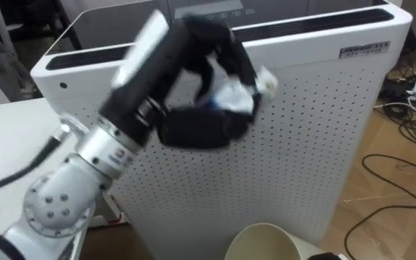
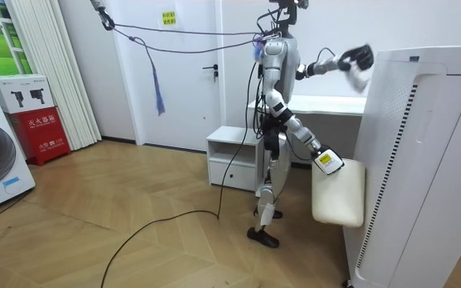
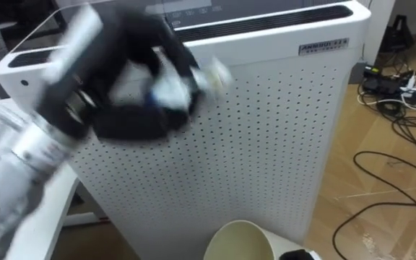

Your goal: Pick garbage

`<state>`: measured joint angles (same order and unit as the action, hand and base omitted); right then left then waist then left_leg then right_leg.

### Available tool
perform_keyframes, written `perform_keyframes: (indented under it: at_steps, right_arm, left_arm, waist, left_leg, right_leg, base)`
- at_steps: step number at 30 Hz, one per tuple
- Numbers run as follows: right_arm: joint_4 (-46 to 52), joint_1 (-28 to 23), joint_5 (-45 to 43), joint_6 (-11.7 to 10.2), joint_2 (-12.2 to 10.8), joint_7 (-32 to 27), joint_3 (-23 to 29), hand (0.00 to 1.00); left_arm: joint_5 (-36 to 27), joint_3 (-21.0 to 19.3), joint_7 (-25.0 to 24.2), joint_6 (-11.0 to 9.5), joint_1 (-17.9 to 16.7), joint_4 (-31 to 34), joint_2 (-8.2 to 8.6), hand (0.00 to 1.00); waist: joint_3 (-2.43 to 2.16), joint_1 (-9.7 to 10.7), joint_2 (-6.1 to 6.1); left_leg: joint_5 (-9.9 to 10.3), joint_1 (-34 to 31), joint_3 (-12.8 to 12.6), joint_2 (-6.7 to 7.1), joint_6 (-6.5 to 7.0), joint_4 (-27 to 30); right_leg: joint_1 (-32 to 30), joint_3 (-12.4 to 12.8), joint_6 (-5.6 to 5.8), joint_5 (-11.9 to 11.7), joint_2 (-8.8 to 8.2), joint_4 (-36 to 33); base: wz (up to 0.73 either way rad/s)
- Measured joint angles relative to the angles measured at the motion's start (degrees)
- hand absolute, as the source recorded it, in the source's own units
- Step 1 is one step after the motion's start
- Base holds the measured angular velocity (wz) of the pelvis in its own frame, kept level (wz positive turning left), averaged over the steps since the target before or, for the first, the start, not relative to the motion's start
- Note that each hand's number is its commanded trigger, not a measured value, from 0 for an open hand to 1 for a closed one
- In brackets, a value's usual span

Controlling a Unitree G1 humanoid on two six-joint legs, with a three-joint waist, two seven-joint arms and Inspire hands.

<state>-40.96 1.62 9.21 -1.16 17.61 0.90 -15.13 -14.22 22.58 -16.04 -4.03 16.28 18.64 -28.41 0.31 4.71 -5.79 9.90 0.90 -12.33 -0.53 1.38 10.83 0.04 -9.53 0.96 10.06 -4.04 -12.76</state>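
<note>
One piece of garbage is already picked. A crumpled white scrap, paper or wrapper by the look of it, sits in the robot's black left hand, whose fingers are curled round it. The hand is raised in front of the top edge of the tall white air purifier, the one with the perforated front.

What is left, as I judge it, is the disposal. A cream round plastic bin shows its rim low in the eye views, below the raised hand and nearer the robot. In the room view the same bin hangs just beside the purifier at the right hand (how that hand grips it I cannot tell). The scrap is well above the bin and not over its mouth, so the arm has to come down and across before the fingers open. Whether more garbage waits elsewhere cannot be seen.

As for writing, little of it can be made out. A small label with dark print sits near the purifier's upper right corner, too small to read. In the room view a red box by the wall bears pale characters, and a yellow notice hangs high on the wall. Both are likewise illegible. Dark cables lie loose on the wooden floor beside the purifier.
</note>
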Motion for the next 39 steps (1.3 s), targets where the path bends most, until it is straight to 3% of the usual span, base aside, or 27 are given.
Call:
perform_keyframes:
  at_steps: [4,18,29,35,39]
  right_arm:
    - [0.5,0.1,0.0,0.0,0.0,0.7,-0.2,1.0]
    - [0.6,0.1,0.0,0.0,0.5,0.5,-2.8,1.0]
    - [1.2,0.1,0.0,0.0,0.9,0.6,-3.0,1.0]
    - [2.2,0.1,-0.5,-0.1,0.8,0.5,-1.6,1.0]
    - [2.6,0.1,-0.1,-0.1,0.7,0.0,-1.5,1.0]
  left_arm:
    - [-6.3,0.6,-5.8,0.1,0.1,0.2,0.05,1.0]
    - [-12.8,3.6,-17.2,0.1,0.0,0.7,0.34,1.0]
    - [-12.7,2.8,-19.5,0.1,-2.4,2.0,0.49,1.0]
    - [-10.2,-2.4,-19.5,0.1,-7.1,1.7,0.16,1.0]
    - [-9.8,-3.8,-19.1,-0.4,-8.4,1.1,-0.02,1.0]
  waist:
    - [-0.07,0.0,-0.09]
    - [-0.05,0.0,-0.57]
    - [-0.16,-0.3,-1.94]
    - [0.03,-0.7,-1.67]
    - [0.47,-0.8,-1.05]
  left_leg:
    - [0.0,-1.7,0.1,-0.16,0.0,0.6]
    - [0.0,-1.3,0.0,-0.28,0.0,0.9]
    - [0.0,-1.3,-0.1,-0.42,0.0,0.8]
    - [0.0,-2.0,-0.1,-0.53,0.0,1.0]
    - [0.0,-2.2,-0.1,-0.49,0.0,1.1]
  right_leg:
    - [-1.7,0.2,-0.06,0.0,0.01,-0.7]
    - [-1.0,0.1,-0.24,-0.1,0.13,-0.8]
    - [-1.1,0.1,-0.27,-0.2,0.21,-0.7]
    - [-1.9,-0.1,-0.34,-0.1,0.16,-1.0]
    - [-2.0,-0.4,-0.35,-0.1,0.14,-1.0]
  base:
    - [0.0]
    - [0.0]
    - [0.0]
    - [0.0]
    - [0.0]
